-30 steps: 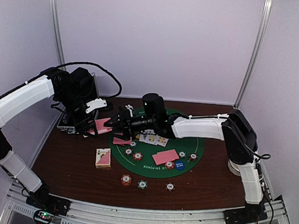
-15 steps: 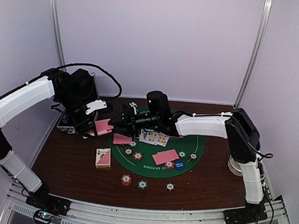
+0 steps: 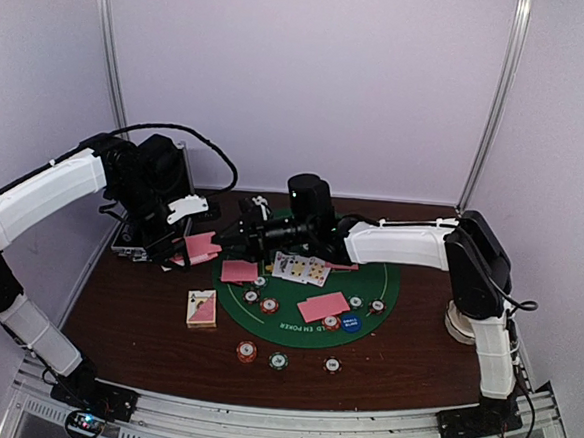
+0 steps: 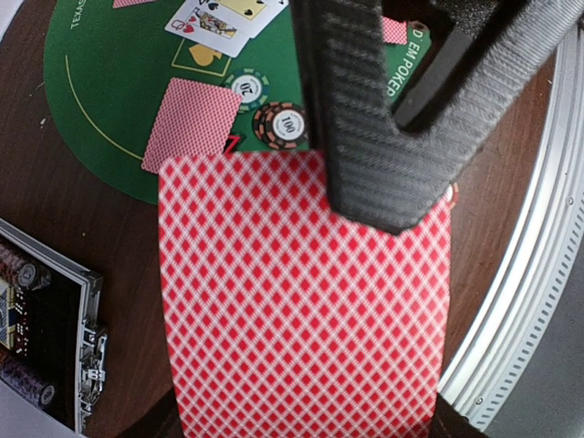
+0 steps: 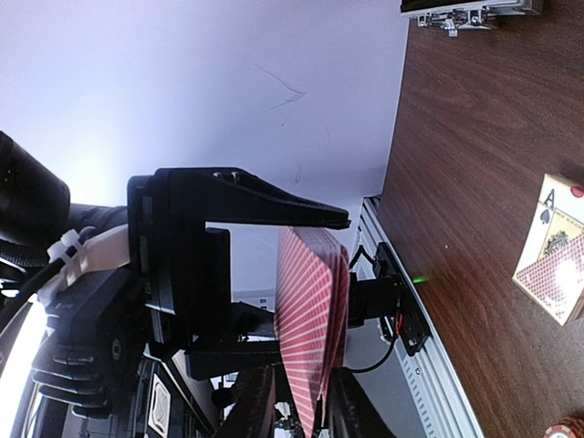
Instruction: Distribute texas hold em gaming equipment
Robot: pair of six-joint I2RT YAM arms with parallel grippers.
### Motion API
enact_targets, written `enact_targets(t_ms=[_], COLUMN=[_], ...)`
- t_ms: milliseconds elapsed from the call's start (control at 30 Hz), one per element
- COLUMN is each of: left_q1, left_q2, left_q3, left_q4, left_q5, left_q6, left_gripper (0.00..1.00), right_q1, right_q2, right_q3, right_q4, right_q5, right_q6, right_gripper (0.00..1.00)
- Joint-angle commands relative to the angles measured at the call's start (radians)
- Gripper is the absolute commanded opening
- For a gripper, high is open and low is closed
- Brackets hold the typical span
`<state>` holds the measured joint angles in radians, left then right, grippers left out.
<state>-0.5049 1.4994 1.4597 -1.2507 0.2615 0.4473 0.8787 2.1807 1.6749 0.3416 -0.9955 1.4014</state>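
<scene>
Pink-red-backed cards [image 4: 274, 301] clamped flat in the left gripper [image 3: 182, 247], raised off the table [image 3: 145, 309] and offered edge-first, probably so one can be peeled off for dealing. Stack edge right between the right gripper [image 3: 222, 241] fingers, jaws narrow either side; gripping or not, impossible to tell. Below it, poker chips [image 3: 269, 305] on the green mat [image 3: 388, 286].
</scene>
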Motion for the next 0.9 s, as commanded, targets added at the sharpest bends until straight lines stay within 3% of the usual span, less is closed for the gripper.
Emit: enact_targets(t_ms=[0, 500, 667, 867], left_q1=[0.003, 0.003, 0.003, 0.003], left_q2=[-0.022, -0.021, -0.018, -0.018], left_q3=[-0.008, -0.017, -0.01, -0.009], left_q4=[0.018, 0.031, 0.031, 0.03], left_q5=[-0.012, -0.03, -0.028, -0.032], left_q6=[0.011, 0.016, 0.014, 0.014], left_gripper=[0.0, 0.0, 0.0, 0.0], right_q1=[0.0, -0.001, 0.01, 0.011], right_q2=[-0.045, -0.061, -0.04, -0.014], right_q3=[-0.001, -0.005, -0.02, -0.029], right_q4=[0.036, -0.008, 0.055, 0.137], right_q5=[-0.021, -0.044, -0.041, -0.033], right_q6=[0.009, -0.022, 0.02, 0.085], right_gripper=[0.22, 0.19, 0.18, 0.06])
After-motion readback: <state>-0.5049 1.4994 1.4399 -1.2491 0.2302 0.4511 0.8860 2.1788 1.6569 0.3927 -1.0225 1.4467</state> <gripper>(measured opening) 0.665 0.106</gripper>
